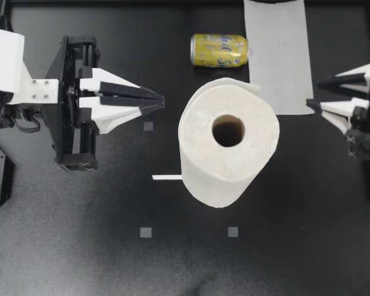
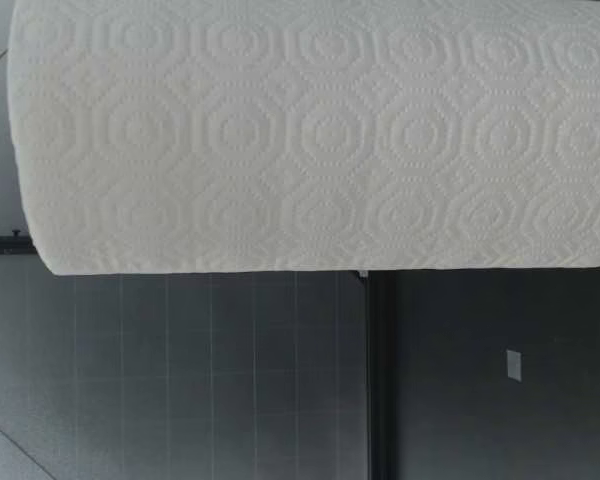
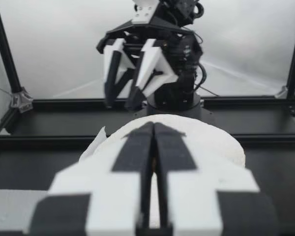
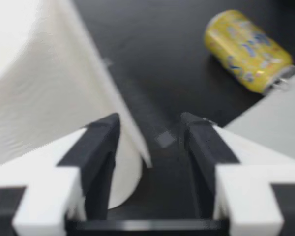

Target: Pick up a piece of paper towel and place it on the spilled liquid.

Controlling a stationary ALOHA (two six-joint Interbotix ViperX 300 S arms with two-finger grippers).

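A thick paper towel roll [image 1: 228, 148] stands upright mid-table and fills the low view [image 2: 310, 140]. A flat towel sheet [image 1: 276, 58] lies behind it. My left gripper [image 1: 162, 98] is shut and empty, its tips pointing at the roll [image 3: 196, 142] a little short of it. My right gripper [image 1: 314, 94] is open at the sheet's right edge. In the right wrist view the gripper [image 4: 150, 132] has the roll's loose edge [image 4: 132, 132] between its spread fingers, and the sheet [image 4: 280, 113] lies beside it. I see no spilled liquid.
A yellow can [image 1: 219, 49] [image 4: 248, 51] lies on its side behind the roll, left of the sheet, also ahead of my right gripper. A thin white strip [image 1: 166, 177] lies on the dark table left of the roll. My right gripper [image 3: 120, 104] faces the left wrist camera beyond the roll.
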